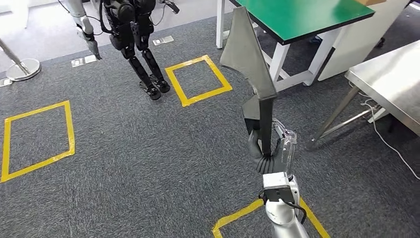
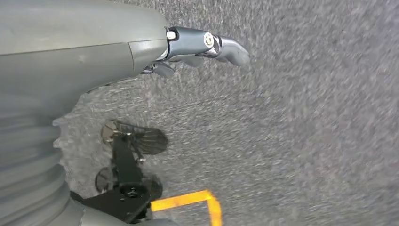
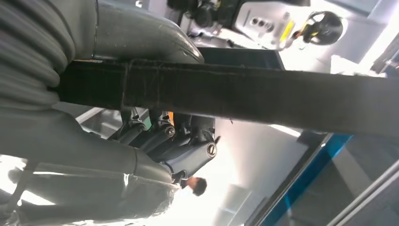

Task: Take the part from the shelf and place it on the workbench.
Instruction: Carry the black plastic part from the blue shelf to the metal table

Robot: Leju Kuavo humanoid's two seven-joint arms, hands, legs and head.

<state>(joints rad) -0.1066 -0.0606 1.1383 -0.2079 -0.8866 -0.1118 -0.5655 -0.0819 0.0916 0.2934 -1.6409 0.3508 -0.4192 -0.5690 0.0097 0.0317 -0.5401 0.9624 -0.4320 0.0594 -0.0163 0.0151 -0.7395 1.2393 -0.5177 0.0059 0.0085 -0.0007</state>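
My right hand (image 1: 270,148) grips the lower stem of the part (image 1: 247,54), a long dark grey piece with a broad pointed blade, and holds it upright over the carpet. In the right wrist view the part's dark bar (image 3: 244,96) runs across the palm with the fingers (image 3: 181,143) curled around it. The green-topped workbench (image 1: 302,20) stands ahead and to the right, beyond the part's tip. My left hand (image 2: 141,52) hangs over the grey carpet holding nothing, its fingers (image 2: 226,47) stretched out.
A steel table (image 1: 391,84) stands at the right, with a white cable (image 1: 391,144) trailing on the floor below it. Another humanoid robot (image 1: 133,39) stands at the back left. Yellow tape squares (image 1: 198,79) mark the carpet. A round stand base (image 1: 22,69) sits far left.
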